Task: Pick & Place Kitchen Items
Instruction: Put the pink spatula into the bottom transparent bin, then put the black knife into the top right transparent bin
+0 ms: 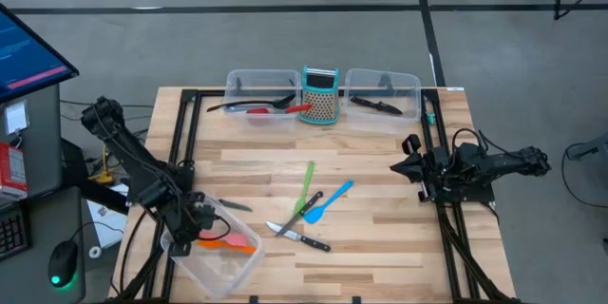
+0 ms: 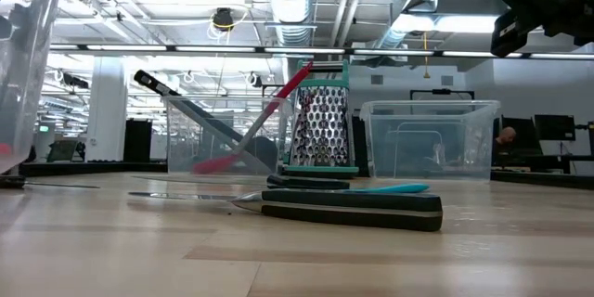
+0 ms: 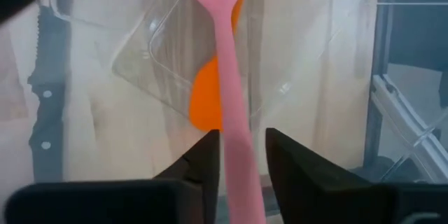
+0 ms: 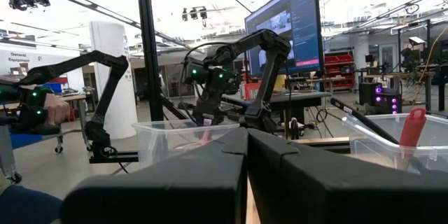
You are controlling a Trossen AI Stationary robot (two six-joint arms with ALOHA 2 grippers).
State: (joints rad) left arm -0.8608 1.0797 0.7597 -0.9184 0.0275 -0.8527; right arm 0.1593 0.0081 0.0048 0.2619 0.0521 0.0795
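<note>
My left gripper (image 1: pixel 202 225) points down into a clear tub (image 1: pixel 249 264) at the table's near left corner. In the left wrist view its fingers (image 3: pixel 242 138) stand a little apart on either side of a pink spatula's handle (image 3: pixel 234 126). The pink spatula lies across an orange spatula (image 3: pixel 205 103) in the tub. On the table's middle lie a green spatula (image 1: pixel 308 184), a blue spatula (image 1: pixel 330 200) and two black-handled knives (image 1: pixel 302 237). My right gripper (image 4: pixel 246 155) is shut on nothing, held up at the table's right edge (image 1: pixel 410 158). My left gripper comes from above, pointing steeply down, with its fingers across the pink spatula's handle (image 3: pixel 238 161). A slit of light shows between the handle and one finger (image 3: pixel 280 157). Whether the other finger (image 3: pixel 208 157) touches the handle, I cannot tell.
Another black-handled knife (image 1: pixel 231 205) lies beside the near tub. At the far edge stand a tub (image 1: pixel 260 94) with red and black spoons, a teal-framed grater (image 1: pixel 321 96) and a tub (image 1: pixel 383 92) with a black knife. Bare wood lies at the near right.
</note>
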